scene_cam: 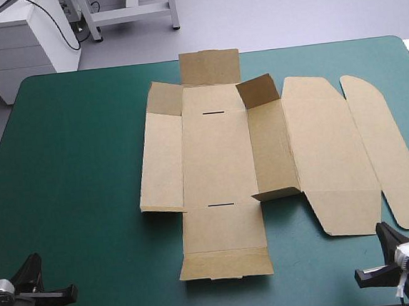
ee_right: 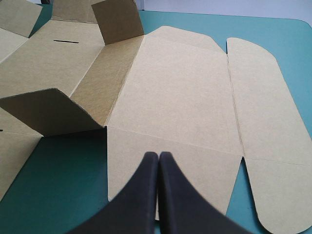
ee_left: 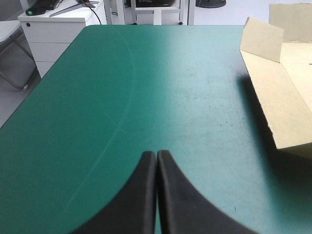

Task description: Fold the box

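Lying mostly flat in the middle of the table point(scene_cam: 77, 171), the box point(scene_cam: 220, 166) has side walls partly raised; left gripper point(ee_left: 156, 154) and right gripper point(ee_right: 159, 155) (both pinched together, empty) sit at the near edge; lifting a flap unbraced could slide the sheet askew.

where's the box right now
In the high view the box lies mostly flat at the middle of the teal-green table, reaching toward its right edge. The right gripper is at its near right corner; the left gripper is apart, off its left side.
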### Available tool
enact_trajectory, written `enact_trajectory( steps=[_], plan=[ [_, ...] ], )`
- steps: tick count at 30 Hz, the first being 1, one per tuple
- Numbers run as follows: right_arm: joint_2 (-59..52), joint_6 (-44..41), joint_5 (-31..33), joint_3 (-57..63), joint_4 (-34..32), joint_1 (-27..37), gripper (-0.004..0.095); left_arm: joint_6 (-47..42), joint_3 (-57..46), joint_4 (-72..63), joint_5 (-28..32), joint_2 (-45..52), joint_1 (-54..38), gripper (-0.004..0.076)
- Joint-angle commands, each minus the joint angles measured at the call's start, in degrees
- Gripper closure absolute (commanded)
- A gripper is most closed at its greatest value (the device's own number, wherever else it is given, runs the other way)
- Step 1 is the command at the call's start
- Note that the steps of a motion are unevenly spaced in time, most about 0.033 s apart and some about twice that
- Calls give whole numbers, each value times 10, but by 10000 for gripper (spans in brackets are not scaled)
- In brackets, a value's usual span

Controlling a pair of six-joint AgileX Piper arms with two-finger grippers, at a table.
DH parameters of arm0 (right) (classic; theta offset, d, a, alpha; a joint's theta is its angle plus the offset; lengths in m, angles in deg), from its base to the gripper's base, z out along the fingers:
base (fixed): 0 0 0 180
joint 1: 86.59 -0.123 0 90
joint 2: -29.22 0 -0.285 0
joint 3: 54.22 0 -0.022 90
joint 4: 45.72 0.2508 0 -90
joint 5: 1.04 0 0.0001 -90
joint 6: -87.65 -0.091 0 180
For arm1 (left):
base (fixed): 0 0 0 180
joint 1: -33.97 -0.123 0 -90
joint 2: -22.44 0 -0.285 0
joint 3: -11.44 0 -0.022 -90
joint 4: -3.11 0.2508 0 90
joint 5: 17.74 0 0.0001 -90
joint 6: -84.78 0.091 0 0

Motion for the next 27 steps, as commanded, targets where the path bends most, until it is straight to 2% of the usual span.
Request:
enact_trajectory(
  steps=[1, 18, 22, 27],
  plan=[
    [-13, 1, -44, -13, -2, -1, 928, -5, 13, -1, 43, 5, 1, 732],
    [-13, 1, -44, -13, -2, -1, 928, -5, 13, -2, 43, 2, 1, 732],
    [-13, 1, -44, -13, -2, -1, 928, -5, 17, -3, 39, -39, 1, 732],
    [-13, 1, -44, -13, -2, -1, 928, -5, 53, -35, 41, -156, 1, 732]
  ],
)
